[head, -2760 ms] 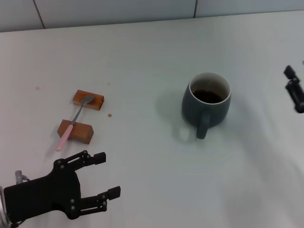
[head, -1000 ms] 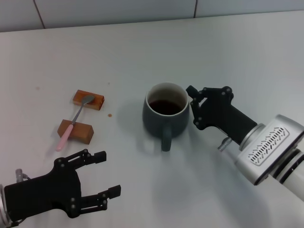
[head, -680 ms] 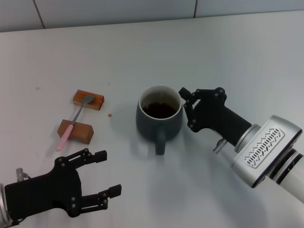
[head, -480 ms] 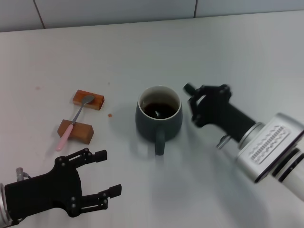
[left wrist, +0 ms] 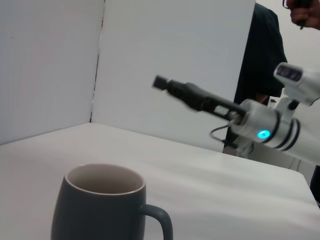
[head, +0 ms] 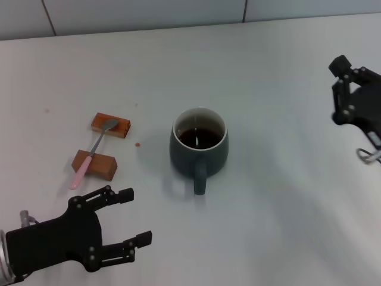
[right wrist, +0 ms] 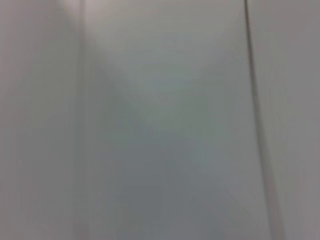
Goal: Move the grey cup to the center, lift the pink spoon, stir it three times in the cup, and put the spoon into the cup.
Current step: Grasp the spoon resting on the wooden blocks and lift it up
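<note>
The grey cup (head: 199, 147) stands upright mid-table with dark liquid inside and its handle toward me; the left wrist view shows the cup (left wrist: 100, 210) close up. The pink spoon (head: 90, 154) lies bridged across two brown wooden blocks at the left, bowl on the far block. Near the front left corner, my left gripper (head: 134, 218) hovers open and holds nothing, a short way in front of the spoon. My right gripper (head: 338, 90) is at the far right edge, well clear of the cup, shut and holding nothing; it also appears as the right gripper (left wrist: 162, 82) in the left wrist view.
The two wooden blocks (head: 111, 125) (head: 94, 165) carry the spoon. A small brown spot (head: 137, 143) marks the white tabletop (head: 268, 202) between blocks and cup. The right wrist view shows only a plain pale surface.
My right gripper pushed the cup leftward to mid-table, then let go and pulled back to the right edge. The cup now stands still. The left arm and spoon have not moved.
</note>
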